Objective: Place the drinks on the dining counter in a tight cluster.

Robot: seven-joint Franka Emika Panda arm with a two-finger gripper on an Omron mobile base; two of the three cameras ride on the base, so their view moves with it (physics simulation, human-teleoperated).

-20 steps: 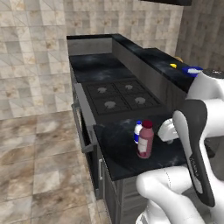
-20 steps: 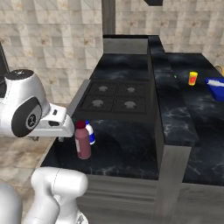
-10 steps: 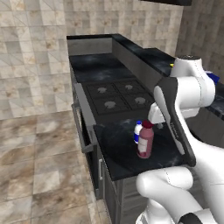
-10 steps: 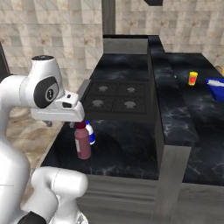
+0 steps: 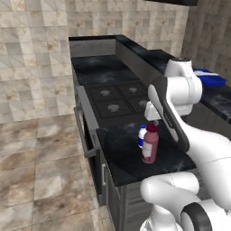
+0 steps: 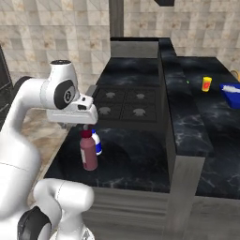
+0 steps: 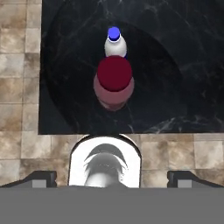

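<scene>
**Arm now short of the maroon bottle**

So compared with a second ago, we see a big swing of the arm. Back then the hand sat low at the near edge of both base views, off to the side of the bottles. Half a second ago it was partway across, and now the gripper (image 6: 84, 125) hangs above and short of the tall maroon-pink bottle (image 6: 88, 152). The bottles themselves haven't budged, and the camera hasn't shifted either.

From the hand view we're looking straight down on the maroon bottle's dark red cap (image 7: 114, 73), with the small white bottle (image 7: 116, 43) just beyond it, blue cap up. The two stand just beside each other, maybe touching, we can't tell. Both are on the small black counter (image 5: 122, 153) next to the stove burners (image 5: 119, 98), not on the dining counter (image 6: 211, 122) over on the far right side.

The fingers are spread as wide as they go and nothing is between them; the tips sit at the two bottom corners of the hand view, well apart.

Labels: the white bottle has a blue label (image 6: 98, 147), but it's too small and blurry for us to read anything. No legible writing on the maroon one either.

Also on the dining counter we spot a yellow-orange cup (image 6: 206, 84) and a blue container (image 6: 230, 93).
</scene>
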